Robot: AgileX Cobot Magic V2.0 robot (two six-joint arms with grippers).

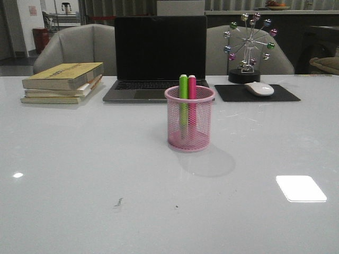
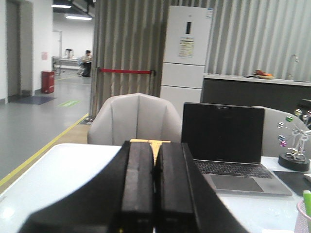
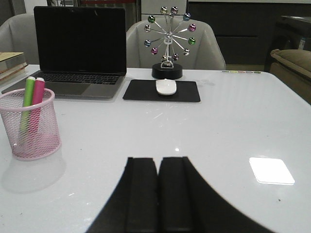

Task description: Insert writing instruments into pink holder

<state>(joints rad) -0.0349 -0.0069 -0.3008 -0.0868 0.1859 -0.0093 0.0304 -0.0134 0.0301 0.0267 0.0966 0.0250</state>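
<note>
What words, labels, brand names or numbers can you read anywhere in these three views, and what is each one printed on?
None can be read.
Sticker on the white refrigerator: print too small.
Pale sign on the hallway wall: blurred.
Cover of the top book: faint marks, not legible.
Laptop, green marker, pink marker, pink holder: no text visible.

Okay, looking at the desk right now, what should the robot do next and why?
Probably nothing but keep both arms back: the green marker and pink marker already stand inside the holder, and both grippers, left and right, are shut and empty.
</note>
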